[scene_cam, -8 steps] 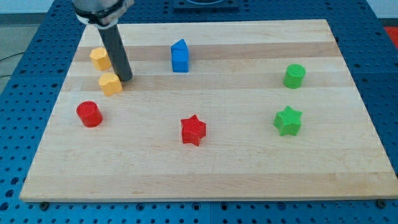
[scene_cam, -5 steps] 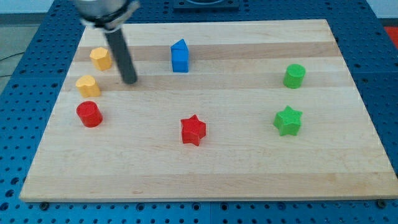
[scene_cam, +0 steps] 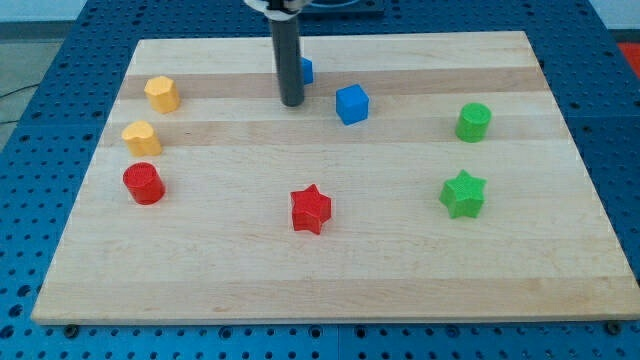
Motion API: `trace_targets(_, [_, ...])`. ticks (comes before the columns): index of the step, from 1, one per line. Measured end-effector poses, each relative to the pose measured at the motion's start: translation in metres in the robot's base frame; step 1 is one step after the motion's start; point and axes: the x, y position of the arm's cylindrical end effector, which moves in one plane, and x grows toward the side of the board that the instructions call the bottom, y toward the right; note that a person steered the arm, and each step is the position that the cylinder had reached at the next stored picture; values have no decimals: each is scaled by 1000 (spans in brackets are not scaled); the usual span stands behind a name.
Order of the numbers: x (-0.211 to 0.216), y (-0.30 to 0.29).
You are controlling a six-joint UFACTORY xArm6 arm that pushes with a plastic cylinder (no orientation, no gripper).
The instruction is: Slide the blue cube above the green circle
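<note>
Resting on the board [scene_cam: 330,290]: blue cube [scene_cam: 351,104], the task's piece, lying to the view's left of the green circle [scene_cam: 474,122] and only slightly higher, well apart from it.

Tool: a bare rod with no jaws, so nothing opens or closes. My tip [scene_cam: 292,103] sits left of the blue cube, near it but with a gap showing. A second blue block [scene_cam: 306,70], shape hidden, stands partly behind the rod.

Risks, as judged:
- An off-centre push from the left may turn the cube and send it down-right into the green circle, knocking the landmark itself.
- Overdriving could carry the cube past the spot above the circle and toward the board's right or top edge.
- The rod could drag the second blue block along.

Room: bare wood runs between the cube and the green circle, and a strip lies above the circle before the top edge. The green star [scene_cam: 463,193] lies below the circle; the red star [scene_cam: 310,209], red cylinder [scene_cam: 143,183] and two yellow blocks [scene_cam: 141,137] [scene_cam: 161,93] lie far to its left, out of the path.
</note>
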Motion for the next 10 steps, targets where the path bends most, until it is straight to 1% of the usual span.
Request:
trace_targets(1, [1,78])
trace_targets(2, [2,120])
trace_targets(3, [36,62])
trace_targets(4, [51,90])
trace_targets(5, [51,124])
trace_targets(6, [49,162])
trace_targets(7, [35,191])
trace_targets(8, [39,134])
trace_targets(9, [30,81])
trace_targets(10, [0,135])
